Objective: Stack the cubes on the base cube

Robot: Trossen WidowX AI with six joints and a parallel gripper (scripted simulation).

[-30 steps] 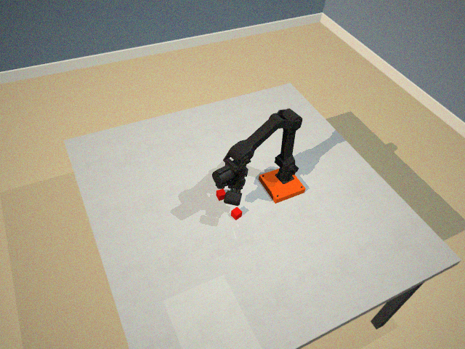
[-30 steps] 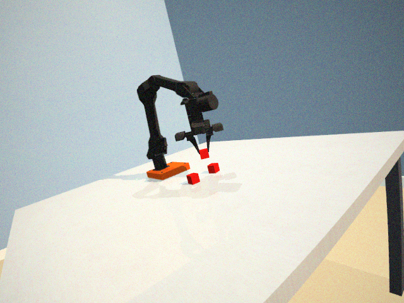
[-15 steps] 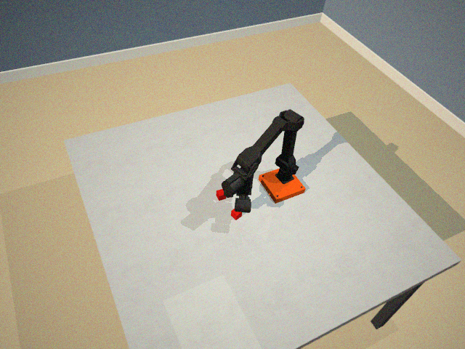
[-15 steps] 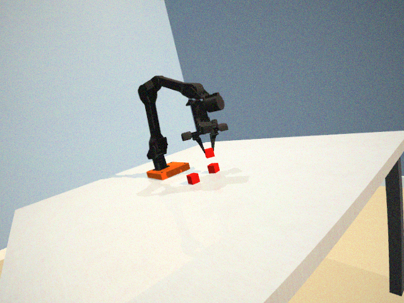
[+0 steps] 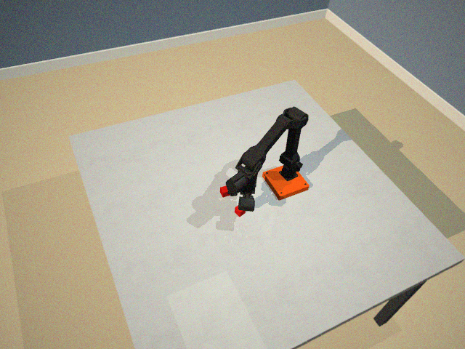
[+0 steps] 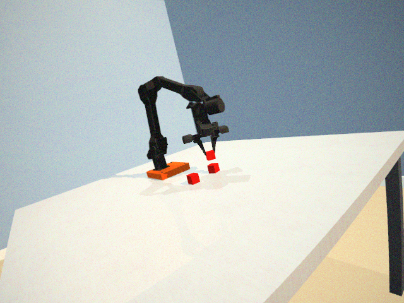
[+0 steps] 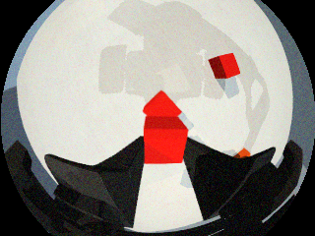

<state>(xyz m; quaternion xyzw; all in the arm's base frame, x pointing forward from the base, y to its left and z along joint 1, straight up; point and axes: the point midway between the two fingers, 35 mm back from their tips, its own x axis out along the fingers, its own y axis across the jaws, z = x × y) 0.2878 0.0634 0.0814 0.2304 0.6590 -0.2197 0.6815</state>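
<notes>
My gripper (image 5: 244, 204) (image 6: 209, 153) (image 7: 164, 152) points straight down and is shut on a red cube (image 6: 210, 154) (image 7: 161, 140), holding it a little above the table. A second red cube (image 5: 239, 211) (image 6: 213, 168) stands on the table almost directly under it. In the wrist view only this cube's far corner (image 7: 161, 104) shows beyond the held cube. A third red cube (image 5: 224, 190) (image 6: 193, 178) (image 7: 223, 66) stands apart on the table, off to one side. In the top view the gripper hides the held cube.
The arm's orange base plate (image 5: 285, 183) (image 6: 168, 170) (image 7: 243, 152) is fixed to the white table (image 5: 150, 169) (image 6: 261, 196) close to the cubes. The table's edges are far from the cubes on all sides.
</notes>
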